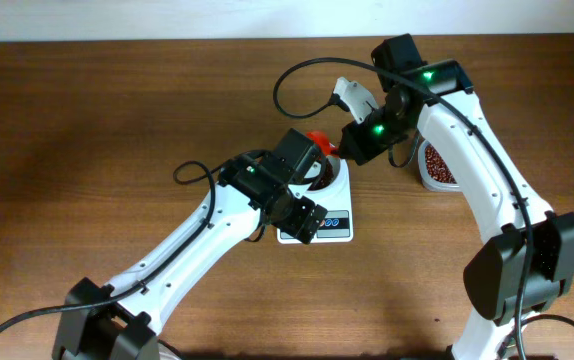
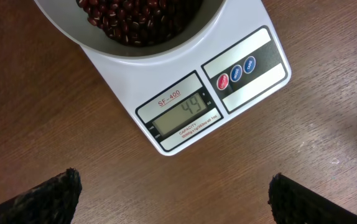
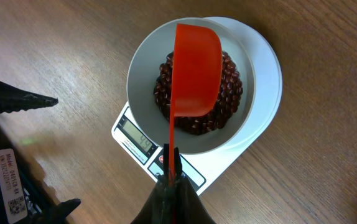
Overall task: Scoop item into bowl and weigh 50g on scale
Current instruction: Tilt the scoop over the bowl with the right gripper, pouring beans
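The white scale (image 2: 122, 81) carries the white bowl (image 2: 85, 38), which holds many dark reddish-brown beans (image 2: 135, 18). The display (image 2: 181, 115) reads 49. My right gripper (image 3: 171, 177) is shut on the handle of an orange-red scoop (image 3: 194, 68), held over the bowl (image 3: 141, 74) and its beans (image 3: 228, 93); I cannot see inside the scoop. My left gripper (image 2: 175, 186) is open and empty, above the scale's front left part. In the overhead view the arms hide most of the bowl; the scale (image 1: 339, 228) and the scoop (image 1: 319, 140) show.
A clear tub of beans (image 1: 437, 165) stands to the right of the scale, partly under the right arm. The left gripper's fingers (image 3: 17, 99) sit close to the scale's left side.
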Available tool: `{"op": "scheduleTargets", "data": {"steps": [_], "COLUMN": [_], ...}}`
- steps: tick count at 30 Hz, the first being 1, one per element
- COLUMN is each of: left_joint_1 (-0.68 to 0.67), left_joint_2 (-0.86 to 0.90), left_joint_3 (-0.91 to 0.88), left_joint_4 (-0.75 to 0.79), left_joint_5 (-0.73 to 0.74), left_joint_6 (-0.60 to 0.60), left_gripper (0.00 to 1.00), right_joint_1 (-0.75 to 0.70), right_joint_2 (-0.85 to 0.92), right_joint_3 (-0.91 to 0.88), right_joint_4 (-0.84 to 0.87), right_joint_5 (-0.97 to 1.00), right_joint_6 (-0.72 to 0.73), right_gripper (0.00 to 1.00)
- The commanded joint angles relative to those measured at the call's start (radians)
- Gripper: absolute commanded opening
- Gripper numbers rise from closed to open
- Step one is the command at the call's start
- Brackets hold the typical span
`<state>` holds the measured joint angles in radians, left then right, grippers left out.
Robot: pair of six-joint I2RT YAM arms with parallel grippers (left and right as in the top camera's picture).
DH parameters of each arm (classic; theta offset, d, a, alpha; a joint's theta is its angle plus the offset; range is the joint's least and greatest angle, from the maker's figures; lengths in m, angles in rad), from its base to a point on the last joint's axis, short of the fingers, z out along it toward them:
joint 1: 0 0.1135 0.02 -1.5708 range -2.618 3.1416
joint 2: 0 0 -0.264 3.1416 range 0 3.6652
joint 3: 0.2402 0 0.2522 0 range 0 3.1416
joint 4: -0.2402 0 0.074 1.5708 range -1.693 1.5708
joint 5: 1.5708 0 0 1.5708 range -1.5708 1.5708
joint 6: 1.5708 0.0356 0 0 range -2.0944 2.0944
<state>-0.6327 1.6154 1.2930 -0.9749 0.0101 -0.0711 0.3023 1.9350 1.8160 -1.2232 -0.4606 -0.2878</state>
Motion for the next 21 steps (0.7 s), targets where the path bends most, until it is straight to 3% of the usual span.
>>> {"op": "scheduleTargets", "data": {"steps": [1, 16, 18, 21], "left_joint_1": [0.0, 0.0, 0.0, 0.0], "left_joint_2": [0.009, 0.009, 0.009, 0.009], "left_joint_3": [-0.004, -0.004, -0.004, -0.004], "left_joint_4": [0.002, 0.002, 0.002, 0.002], "left_joint_5": [-0.007, -0.007, -0.007, -0.007], "left_joint_6": [0.009, 0.009, 0.009, 0.009], "left_gripper": [0.99, 0.99, 0.99, 0.99], "right_joint_1": [0.01, 0.01, 0.019, 0.026], "right_joint_2": [-0.014, -0.014, -0.014, -0.014], "right_joint_3": [0.024, 0.024, 0.024, 0.024], "right_joint_4": [0.005, 0.016, -0.014, 0.016], "right_joint_5": [0.001, -0.002, -0.019, 0.105], "right_joint_6": [0.009, 0.039, -0.056, 0.06], "right_gripper": [0.04, 0.04, 0.04, 0.04]}}
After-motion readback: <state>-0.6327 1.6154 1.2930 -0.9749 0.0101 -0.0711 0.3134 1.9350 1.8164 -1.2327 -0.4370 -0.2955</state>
